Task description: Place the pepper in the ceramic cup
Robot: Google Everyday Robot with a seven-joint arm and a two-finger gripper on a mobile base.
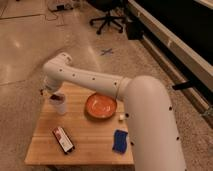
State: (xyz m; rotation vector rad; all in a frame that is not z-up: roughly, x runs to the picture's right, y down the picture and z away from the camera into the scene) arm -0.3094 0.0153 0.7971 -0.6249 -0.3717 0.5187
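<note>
The ceramic cup [60,106] is small and whitish and stands upright near the left back of the wooden table [87,150]. My gripper [54,96] is right above the cup's mouth, at the end of the white arm that reaches in from the right. A dark red piece, the pepper [56,98], shows at the cup's rim just under the gripper. I cannot tell whether it is held or rests in the cup.
A round orange bowl [101,106] sits right of the cup. A red-and-black packet [63,139] lies at the front left and a blue sponge [120,141] at the front right. A small white object [121,117] lies by the bowl. An office chair [107,20] stands far behind.
</note>
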